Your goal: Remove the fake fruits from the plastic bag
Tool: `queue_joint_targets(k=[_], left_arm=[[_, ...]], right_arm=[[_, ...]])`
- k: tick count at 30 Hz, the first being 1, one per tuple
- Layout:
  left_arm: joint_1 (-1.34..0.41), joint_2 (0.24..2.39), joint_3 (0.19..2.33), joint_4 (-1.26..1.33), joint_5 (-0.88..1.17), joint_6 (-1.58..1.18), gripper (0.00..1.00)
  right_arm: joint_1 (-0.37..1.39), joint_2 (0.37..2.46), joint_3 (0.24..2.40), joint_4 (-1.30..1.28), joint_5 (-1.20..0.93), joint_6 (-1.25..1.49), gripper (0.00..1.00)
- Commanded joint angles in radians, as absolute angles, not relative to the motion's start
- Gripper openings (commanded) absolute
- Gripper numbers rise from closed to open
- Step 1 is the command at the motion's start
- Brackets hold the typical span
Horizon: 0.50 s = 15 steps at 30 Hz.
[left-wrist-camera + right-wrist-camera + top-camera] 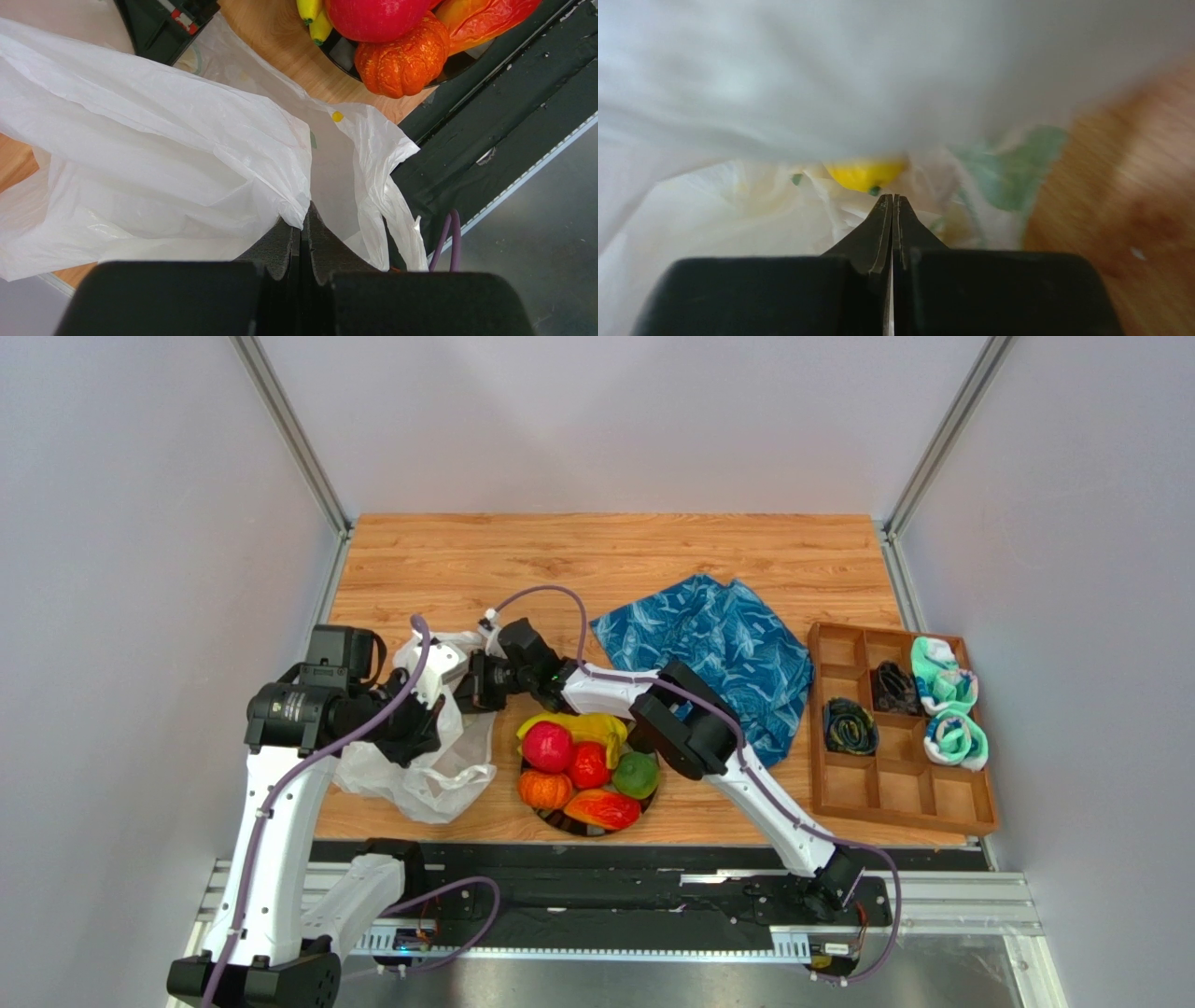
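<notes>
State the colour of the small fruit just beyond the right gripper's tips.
Yellow. The fruit sits among folds of the plastic bag; right wrist view shows it best.

Top camera is looking down over the table (631, 560) from behind the arms. Both wrist cameras are peering closely beyond left pincer (304, 213) and right pincer (892, 201) at the shared plastic bag (161, 161).

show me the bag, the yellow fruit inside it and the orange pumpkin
bag (175, 161): left wrist view, on its crinkled top layer
yellow fruit (864, 175): right wrist view, on the rounded part showing below the bag's film
pumpkin (403, 63): left wrist view, on its ribbed side
</notes>
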<state>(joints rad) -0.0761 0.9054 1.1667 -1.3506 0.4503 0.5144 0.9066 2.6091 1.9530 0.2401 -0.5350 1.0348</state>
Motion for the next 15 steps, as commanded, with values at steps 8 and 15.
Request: queue_joint_targets(k=[8, 15], left_arm=[[-0.071, 0.933, 1.356, -1.489, 0.538, 0.529, 0.12], [-0.064, 0.948, 1.358, -1.32, 0.198, 0.347, 0.99]], right_arm=[[0.893, 2.346, 1.671, 0.229, -0.568, 0.962, 0.0], [0.907, 2.289, 1.706, 0.121, -0.535, 0.836, 0.03]])
